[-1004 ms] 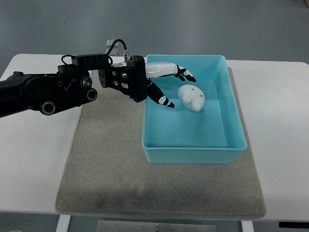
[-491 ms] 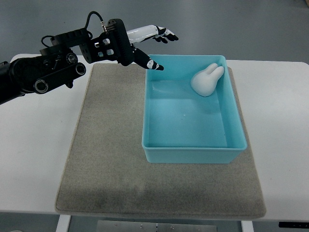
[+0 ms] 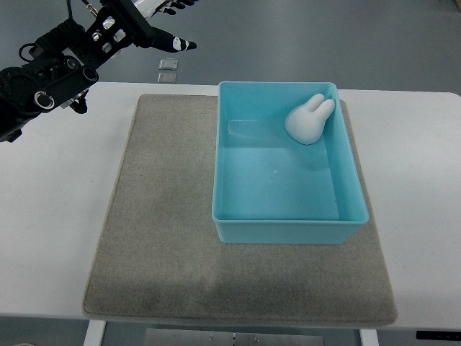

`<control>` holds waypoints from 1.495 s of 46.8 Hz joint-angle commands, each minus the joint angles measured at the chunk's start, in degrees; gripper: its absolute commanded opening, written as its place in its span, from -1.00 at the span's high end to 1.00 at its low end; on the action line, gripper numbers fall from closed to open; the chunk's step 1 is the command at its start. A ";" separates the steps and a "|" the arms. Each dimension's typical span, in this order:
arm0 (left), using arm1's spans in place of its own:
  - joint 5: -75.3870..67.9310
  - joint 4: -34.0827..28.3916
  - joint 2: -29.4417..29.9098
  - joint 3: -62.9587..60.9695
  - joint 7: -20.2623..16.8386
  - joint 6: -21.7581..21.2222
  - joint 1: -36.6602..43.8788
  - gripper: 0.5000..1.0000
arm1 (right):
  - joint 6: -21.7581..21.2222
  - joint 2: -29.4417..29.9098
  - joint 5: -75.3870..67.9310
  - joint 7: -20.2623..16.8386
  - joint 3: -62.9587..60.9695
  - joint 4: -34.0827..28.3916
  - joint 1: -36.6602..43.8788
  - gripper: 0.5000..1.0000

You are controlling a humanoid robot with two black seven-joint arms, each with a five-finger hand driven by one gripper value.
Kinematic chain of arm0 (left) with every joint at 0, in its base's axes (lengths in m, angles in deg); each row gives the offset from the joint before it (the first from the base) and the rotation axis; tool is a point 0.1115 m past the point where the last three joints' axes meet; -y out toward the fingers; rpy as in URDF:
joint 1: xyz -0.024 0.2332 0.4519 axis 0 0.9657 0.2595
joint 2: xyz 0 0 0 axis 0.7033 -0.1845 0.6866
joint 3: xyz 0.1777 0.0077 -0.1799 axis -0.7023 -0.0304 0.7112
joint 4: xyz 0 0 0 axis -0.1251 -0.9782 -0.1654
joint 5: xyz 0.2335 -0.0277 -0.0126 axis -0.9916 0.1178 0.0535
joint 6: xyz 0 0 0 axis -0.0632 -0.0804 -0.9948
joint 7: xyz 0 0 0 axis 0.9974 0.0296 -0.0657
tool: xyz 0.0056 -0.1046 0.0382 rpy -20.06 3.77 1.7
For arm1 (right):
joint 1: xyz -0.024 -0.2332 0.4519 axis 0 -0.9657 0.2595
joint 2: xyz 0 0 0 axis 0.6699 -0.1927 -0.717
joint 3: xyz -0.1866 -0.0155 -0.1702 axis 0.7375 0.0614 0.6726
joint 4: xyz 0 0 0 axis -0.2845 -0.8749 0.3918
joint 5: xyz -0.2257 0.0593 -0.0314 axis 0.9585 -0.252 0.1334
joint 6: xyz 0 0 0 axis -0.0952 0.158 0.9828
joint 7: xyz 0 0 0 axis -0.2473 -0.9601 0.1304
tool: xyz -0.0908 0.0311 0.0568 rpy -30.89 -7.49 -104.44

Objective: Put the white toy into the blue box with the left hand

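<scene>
**White toy at rest in blue box; left hand raised at upper left**

While the left hand (image 3: 155,21) sits at the top left corner of the top view, its arm enters from the left edge and crosses above the far left part of the white table (image 3: 50,216). The hand is partly cut off by the top edge of the frame. One black-and-white finger (image 3: 175,43) points out straight toward the right; the visible fingers look extended and hold nothing. The hand is well apart from the box and from the toy.

The white toy (image 3: 308,120) lies inside the blue box (image 3: 288,232), in the far right corner. It is a rounded figure with two ears. The ears point toward the far right corner and lie against or just beside the box wall there. The remainder of the box floor is bare.

The blue box stands on the grey mat (image 3: 158,245), on the right half of it. The right wall of the box runs close to the right edge of the mat. The mat lies flat on the table.

Two small pale square objects show on the floor beyond the far table edge, below the extended finger in the picture.
</scene>
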 commanded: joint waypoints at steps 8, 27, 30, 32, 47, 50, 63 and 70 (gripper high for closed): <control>22.90 -0.17 -0.89 -0.01 0.21 -0.23 0.10 -0.53 | 0.00 0.00 0.00 0.00 0.00 0.00 0.00 -0.74; 41.90 -3.94 -3.00 1.40 6.45 -2.43 0.37 -0.54 | 0.00 0.00 0.00 0.00 0.00 0.00 0.00 -0.74; 43.04 -4.12 -3.52 2.54 6.80 -2.52 0.80 -0.54 | 0.00 0.00 0.00 0.00 0.00 0.00 0.00 -0.74; 44.35 -4.73 -3.61 3.68 7.15 -2.43 1.07 -0.54 | 0.00 0.00 0.00 0.00 0.00 0.00 0.00 -0.74; 53.67 -8.34 -5.20 8.86 6.71 5.73 3.09 -0.81 | 0.00 0.00 0.00 0.00 0.00 0.00 0.00 -0.74; 55.43 -9.30 -5.20 10.27 6.71 9.16 3.88 -0.83 | 0.00 0.00 0.00 0.00 0.00 0.00 0.00 -0.74; 56.23 -12.65 -6.42 10.98 5.92 22.62 8.63 -0.99 | 0.00 0.00 0.00 0.00 0.00 0.00 0.00 -0.74; 56.31 -13.79 -7.74 11.07 5.83 22.53 9.24 -0.99 | 0.00 0.00 0.00 0.00 0.00 0.00 0.00 -0.74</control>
